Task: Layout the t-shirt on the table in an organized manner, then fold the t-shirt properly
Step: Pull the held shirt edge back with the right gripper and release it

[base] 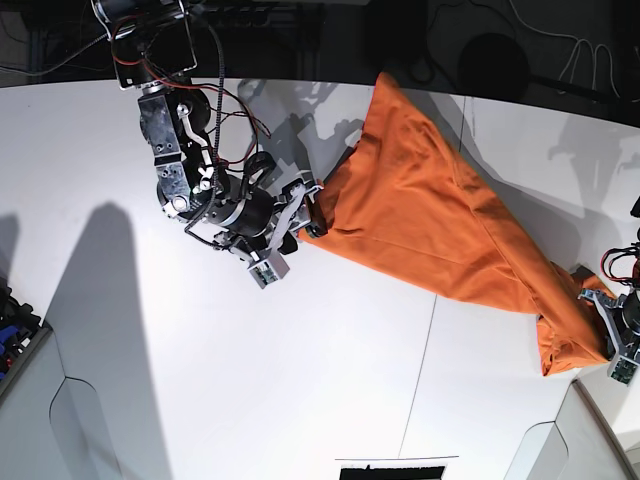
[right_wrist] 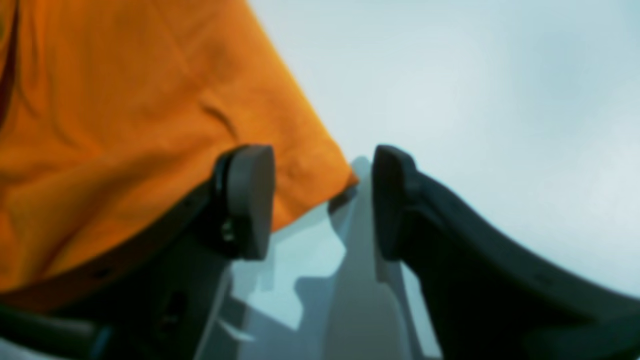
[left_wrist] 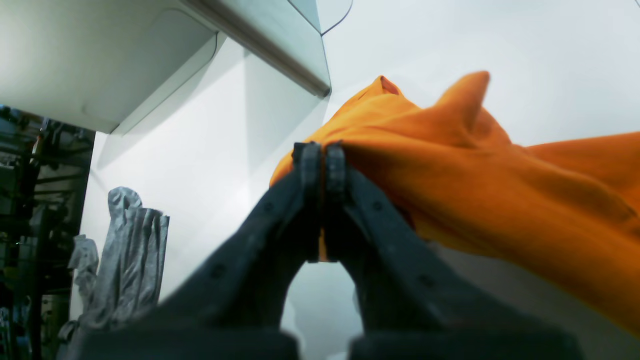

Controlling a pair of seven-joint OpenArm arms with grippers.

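The burnt-orange t-shirt (base: 430, 220) lies stretched in a long diagonal band across the white table (base: 300, 380), from the far middle down to the near right. My left gripper (base: 600, 325) is at the shirt's bunched near-right end. In the left wrist view it (left_wrist: 324, 150) is shut, with the shirt's cloth (left_wrist: 450, 175) pinched between its fingers. My right gripper (base: 312, 208) is at the shirt's left edge. In the right wrist view it (right_wrist: 322, 200) is open, with a corner of the shirt (right_wrist: 150, 125) lying behind the left finger (right_wrist: 250, 200) and reaching into the gap.
A thin dark seam (base: 420, 380) crosses the table. Cables and dark gear (base: 500, 50) lie beyond the far edge. A dark bin (base: 15, 320) is at the left edge. A grey crumpled cover (left_wrist: 125, 250) stands off the table in the left wrist view.
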